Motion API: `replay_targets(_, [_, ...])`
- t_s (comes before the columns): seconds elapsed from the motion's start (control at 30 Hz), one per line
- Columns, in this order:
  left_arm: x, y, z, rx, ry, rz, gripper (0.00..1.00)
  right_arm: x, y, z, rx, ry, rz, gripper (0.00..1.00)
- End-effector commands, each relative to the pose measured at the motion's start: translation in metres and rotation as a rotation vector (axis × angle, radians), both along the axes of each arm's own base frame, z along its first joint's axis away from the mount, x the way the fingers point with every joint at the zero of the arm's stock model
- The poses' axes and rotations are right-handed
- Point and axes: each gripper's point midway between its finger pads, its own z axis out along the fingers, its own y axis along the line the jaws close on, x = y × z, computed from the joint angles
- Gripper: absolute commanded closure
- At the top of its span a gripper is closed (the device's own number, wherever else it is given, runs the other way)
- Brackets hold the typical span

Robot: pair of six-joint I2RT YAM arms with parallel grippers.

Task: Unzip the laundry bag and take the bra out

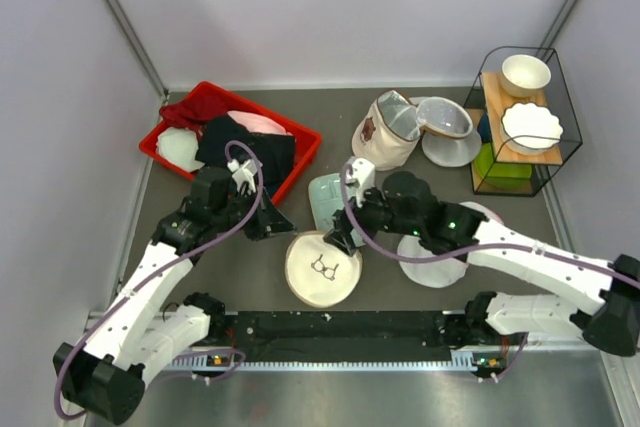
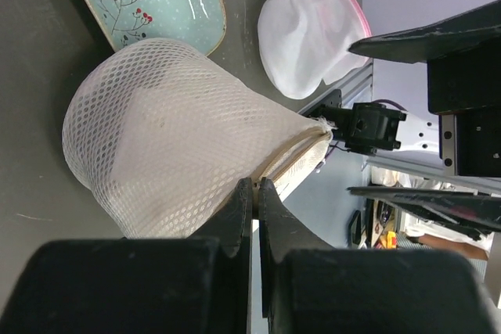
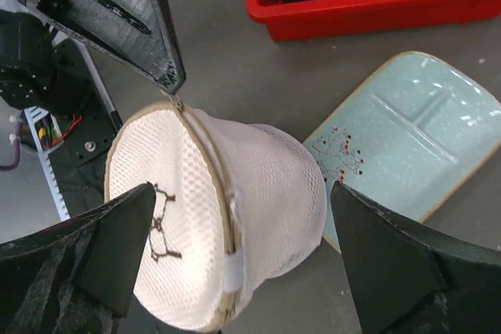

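Observation:
The laundry bag [image 1: 322,269], a cream-white mesh drum, hangs from my left gripper above the table's front with its round face and black bra icon turned up. My left gripper [image 1: 284,228] is at its upper left edge, shut on the bag's rim seam [image 2: 291,156]. In the right wrist view the left arm's black fingers [image 3: 149,29] meet that seam at the bag's top. My right gripper [image 3: 243,207] stands wide open astride the bag [image 3: 258,185], one finger over the icon face and the other beside the side wall, touching neither. A white tab [image 3: 235,275] sits on the seam. The bra is hidden.
A teal plate [image 1: 328,199] lies just behind the bag. A red bin [image 1: 305,142] of clothes stands at the back left. A beige pouch [image 1: 385,132] and a wire rack [image 1: 520,117] with bowls stand at the back right. A pink-trimmed mesh bag [image 1: 435,259] lies under the right arm.

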Motion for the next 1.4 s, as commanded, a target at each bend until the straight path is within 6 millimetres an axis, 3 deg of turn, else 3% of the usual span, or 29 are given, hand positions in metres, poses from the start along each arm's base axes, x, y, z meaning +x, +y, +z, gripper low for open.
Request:
replay_targets(0.0, [0.004, -0.004, 0.026, -0.053, -0.098, -0.023, 1.00, -0.007, 0.031, -0.005, -0.066, 0.004, 0.190, 0.06])
replay_targets(0.2, [0.000, -0.004, 0.023, -0.064, -0.092, -0.020, 1.00, -0.017, 0.065, -0.010, -0.086, 0.023, 0.291, 0.12])
replay_targets(0.27, [-0.001, -0.004, 0.024, -0.069, -0.097, -0.022, 1.00, -0.013, 0.072, -0.018, -0.107, 0.033, 0.286, 0.25])
replay_targets(0.3, [-0.001, -0.004, 0.024, -0.070, -0.097, -0.021, 1.00, -0.010, 0.073, -0.020, -0.112, 0.036, 0.277, 0.33])
replay_targets(0.37, [-0.002, -0.004, 0.026, -0.070, -0.105, -0.023, 1.00, -0.002, 0.073, -0.018, -0.110, 0.020, 0.229, 0.68])
replay_targets(0.4, [-0.002, -0.003, 0.026, -0.068, -0.107, -0.021, 1.00, 0.002, 0.071, -0.016, -0.102, 0.018, 0.194, 0.91])
replay_targets(0.43, [-0.003, -0.002, 0.025, -0.060, -0.110, -0.021, 1.00, 0.010, 0.069, -0.012, -0.088, 0.000, 0.148, 1.00])
replay_targets(0.47, [0.000, 0.001, 0.023, -0.039, -0.115, 0.000, 1.00, 0.019, 0.057, -0.010, -0.087, -0.033, 0.067, 1.00])
replay_targets(0.63, [0.008, 0.014, 0.024, 0.020, -0.149, 0.080, 1.00, 0.038, 0.017, 0.012, 0.097, -0.056, -0.150, 1.00])
replay_targets(0.67, [0.009, 0.015, 0.025, 0.022, -0.154, 0.082, 1.00, 0.041, 0.009, 0.003, 0.132, -0.052, -0.194, 1.00])
replay_targets(0.7, [0.012, 0.019, 0.025, 0.035, -0.155, 0.099, 1.00, 0.036, -0.001, 0.020, 0.228, -0.040, -0.226, 1.00])
replay_targets(0.73, [0.015, 0.020, 0.027, 0.044, -0.163, 0.109, 1.00, 0.036, -0.008, 0.021, 0.269, -0.031, -0.249, 1.00])
replay_targets(0.77, [0.018, 0.023, 0.028, 0.052, -0.162, 0.124, 1.00, 0.033, -0.018, 0.001, 0.277, -0.011, -0.280, 1.00])
replay_targets(0.8, [0.021, 0.025, 0.028, 0.057, -0.154, 0.141, 1.00, 0.029, -0.024, 0.020, 0.382, -0.013, -0.296, 1.00])
replay_targets(0.83, [0.024, 0.026, 0.031, 0.050, -0.151, 0.155, 1.00, 0.026, -0.028, 0.020, 0.422, -0.002, -0.307, 1.00])
replay_targets(0.87, [0.027, 0.025, 0.030, 0.044, -0.141, 0.163, 1.00, 0.025, -0.036, 0.000, 0.416, 0.022, -0.336, 1.00])
replay_targets(0.93, [0.031, 0.017, 0.034, -0.015, -0.135, 0.151, 1.00, 0.018, -0.041, 0.002, 0.503, 0.068, -0.348, 1.00])
replay_targets(0.97, [0.031, 0.013, 0.033, -0.035, -0.126, 0.133, 1.00, 0.012, -0.041, -0.010, 0.488, 0.091, -0.330, 1.00])
replay_targets(1.0, [0.029, 0.008, 0.031, -0.061, -0.109, 0.108, 1.00, 0.008, -0.042, -0.021, 0.443, 0.114, -0.323, 0.95])
replay_targets(1.03, [0.028, 0.002, 0.037, -0.097, -0.120, 0.073, 1.00, 0.007, -0.042, -0.027, 0.408, 0.123, -0.315, 0.72])
replay_targets(1.07, [0.028, -0.001, 0.035, -0.101, -0.107, 0.055, 1.00, 0.005, -0.041, -0.022, 0.381, 0.119, -0.299, 0.59])
replay_targets(1.13, [0.031, -0.003, 0.035, -0.091, -0.116, 0.030, 1.00, 0.004, -0.043, -0.022, 0.289, 0.095, -0.281, 0.22])
replay_targets(1.23, [0.032, -0.007, 0.042, -0.088, -0.142, -0.019, 1.00, 0.009, -0.050, -0.018, 0.170, 0.019, -0.261, 0.07])
replay_targets(1.33, [0.032, -0.010, 0.048, -0.062, -0.155, -0.061, 1.00, 0.016, -0.040, 0.022, 0.134, -0.089, -0.194, 0.07])
replay_targets(1.37, [0.032, -0.010, 0.047, -0.055, -0.150, -0.065, 1.00, 0.019, -0.035, 0.012, 0.076, -0.077, -0.177, 0.07])
